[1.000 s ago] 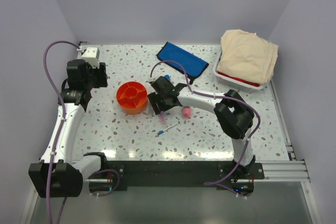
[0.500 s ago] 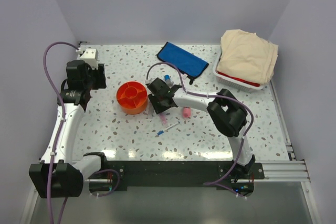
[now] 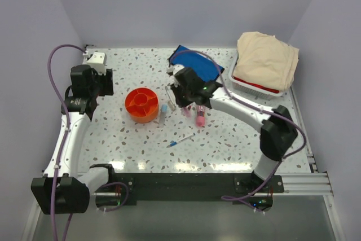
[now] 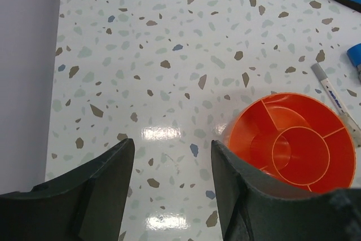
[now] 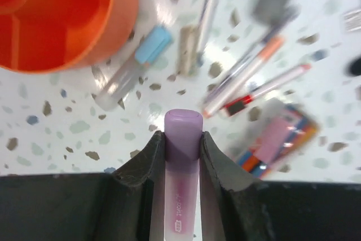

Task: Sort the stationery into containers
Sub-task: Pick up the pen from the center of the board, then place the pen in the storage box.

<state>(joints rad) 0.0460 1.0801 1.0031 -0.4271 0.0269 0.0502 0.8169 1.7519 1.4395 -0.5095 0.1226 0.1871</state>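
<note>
The right gripper (image 5: 183, 146) has its fingers closed on a lilac marker (image 5: 183, 122), gripped along its body with the cap end poking out past the tips. It hangs above the table between the orange tub (image 3: 141, 117) and the blue pouch (image 3: 211, 70). The step in hand looks like carrying this marker to the tub. To do it well, keep the squeeze firm, bring the marker over 1 compartment, tip the cap end down inside the rim, and only then let go. A blue-capped tube (image 5: 132, 66) lies just beside the tub's wall, so a low approach could knock it.

The left gripper (image 4: 172, 146) hovers near the tub, fingers spread wide with nothing between them.

The table (image 3: 130, 145) is white speckled terrazzo, glossy, with glare patches. Thin pens (image 5: 248, 74) lie loose on it, a pink tube (image 3: 199, 120) nearby. Pale lilac walls close in 3 sides; a white basket (image 3: 254, 86) holding beige cloth sits in the far right corner.
</note>
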